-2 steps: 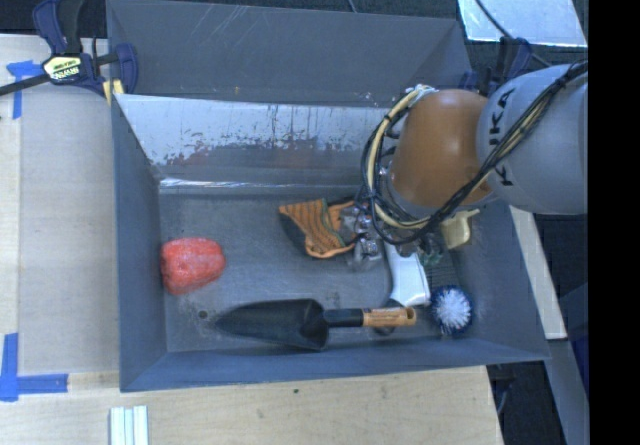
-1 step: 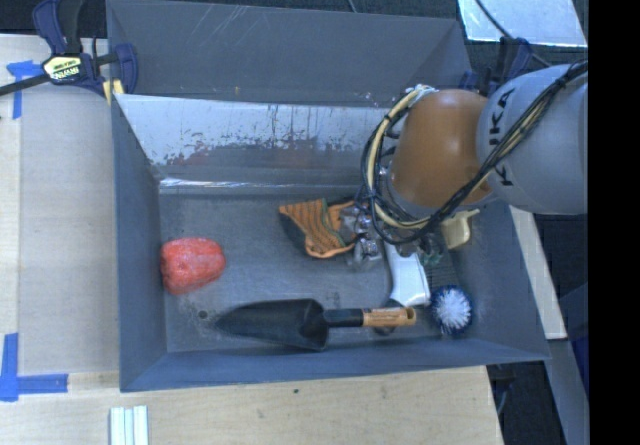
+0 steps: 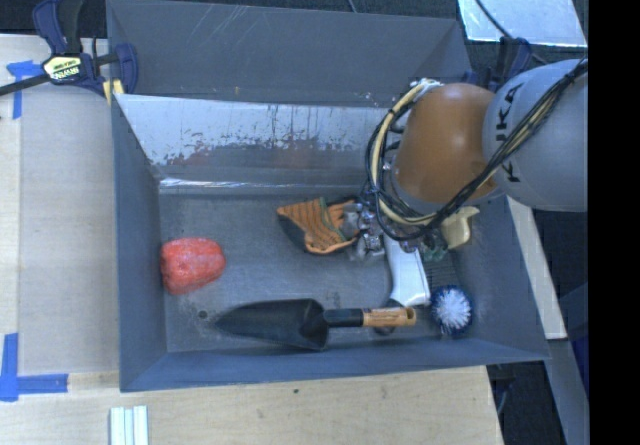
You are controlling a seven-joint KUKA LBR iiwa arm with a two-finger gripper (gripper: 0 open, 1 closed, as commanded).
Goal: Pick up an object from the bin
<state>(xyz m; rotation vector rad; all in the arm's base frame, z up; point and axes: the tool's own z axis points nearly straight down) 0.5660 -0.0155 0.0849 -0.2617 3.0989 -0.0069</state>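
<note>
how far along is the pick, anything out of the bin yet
Nothing is out yet. Done: the gripper is low in the bin, right beside the orange thing at mid-floor. In hand: no grasp can be made out. Left: gripping and lifting; the red lump, trowel and brush lie on the floor.

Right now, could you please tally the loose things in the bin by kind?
Red lumpy block: 1
Orange-brown ridged piece: 1
Black scoop with wooden handle: 1
White-handled brush: 1
Pale yellow piece: 1
Total: 5
</note>
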